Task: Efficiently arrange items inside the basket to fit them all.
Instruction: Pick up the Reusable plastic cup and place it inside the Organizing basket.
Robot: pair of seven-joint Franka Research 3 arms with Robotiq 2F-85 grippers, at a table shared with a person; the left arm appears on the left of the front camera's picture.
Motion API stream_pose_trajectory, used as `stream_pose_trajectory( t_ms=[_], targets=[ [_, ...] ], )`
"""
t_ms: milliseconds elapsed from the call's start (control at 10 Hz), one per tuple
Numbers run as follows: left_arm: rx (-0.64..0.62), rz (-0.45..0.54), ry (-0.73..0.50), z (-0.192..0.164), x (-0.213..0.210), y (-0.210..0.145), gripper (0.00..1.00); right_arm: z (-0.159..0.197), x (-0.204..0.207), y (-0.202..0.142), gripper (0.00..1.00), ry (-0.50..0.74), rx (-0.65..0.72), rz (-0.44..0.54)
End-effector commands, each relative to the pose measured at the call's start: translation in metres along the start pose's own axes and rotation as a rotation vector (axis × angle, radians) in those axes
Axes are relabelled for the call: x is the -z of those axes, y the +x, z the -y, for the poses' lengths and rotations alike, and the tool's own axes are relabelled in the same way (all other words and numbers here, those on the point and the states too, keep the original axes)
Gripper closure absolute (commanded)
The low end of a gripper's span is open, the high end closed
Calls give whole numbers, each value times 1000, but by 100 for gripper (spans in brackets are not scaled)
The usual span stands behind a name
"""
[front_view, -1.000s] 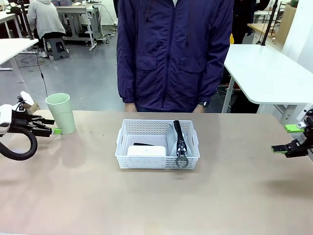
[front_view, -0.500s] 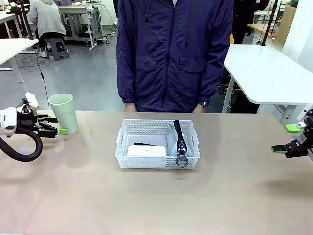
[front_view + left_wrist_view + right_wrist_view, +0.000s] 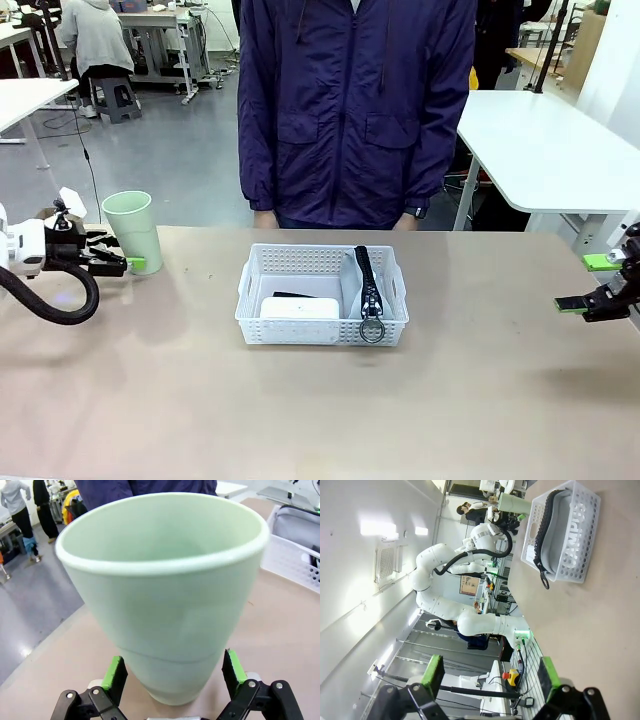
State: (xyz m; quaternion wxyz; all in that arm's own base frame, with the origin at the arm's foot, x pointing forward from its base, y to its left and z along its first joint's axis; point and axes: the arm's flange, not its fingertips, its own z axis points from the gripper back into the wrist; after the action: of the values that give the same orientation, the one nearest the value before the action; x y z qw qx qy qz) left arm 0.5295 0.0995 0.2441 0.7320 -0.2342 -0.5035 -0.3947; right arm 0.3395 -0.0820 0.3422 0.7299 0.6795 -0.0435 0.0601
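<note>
The pale green cup [image 3: 134, 231] is standing upright at the far left of the tabletop [image 3: 320, 410], and the left gripper [image 3: 172, 672] is sitting with its fingers [image 3: 114, 672] apart on either side of the cup's base, not squeezing it. The white basket [image 3: 322, 296] is sitting mid-table, well apart from the cup, holding the grey zip pouch [image 3: 368, 282] on its right side and the white rounded box [image 3: 299, 307] on its left. The right gripper [image 3: 593, 284] is hovering off at the right edge, fingers wide apart, holding nothing.
</note>
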Motion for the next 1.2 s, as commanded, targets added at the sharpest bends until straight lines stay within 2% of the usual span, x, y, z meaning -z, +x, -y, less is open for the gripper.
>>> stream_pose_trajectory(
  t_ms=[0,300,700,1100],
  targets=[
    [26,63,32,-2,13,-2,0,-2,-4,-3,0,4,-19,-14],
    [32,114,0,2,21,5,0,-2,-4,-3,0,4,-19,-14],
    [32,247,23,4,18,16,0,-2,-4,-3,0,4,-19,-14],
    [25,277,3,6,16,20,0,-2,-4,-3,0,4,-19,-14]
  ],
)
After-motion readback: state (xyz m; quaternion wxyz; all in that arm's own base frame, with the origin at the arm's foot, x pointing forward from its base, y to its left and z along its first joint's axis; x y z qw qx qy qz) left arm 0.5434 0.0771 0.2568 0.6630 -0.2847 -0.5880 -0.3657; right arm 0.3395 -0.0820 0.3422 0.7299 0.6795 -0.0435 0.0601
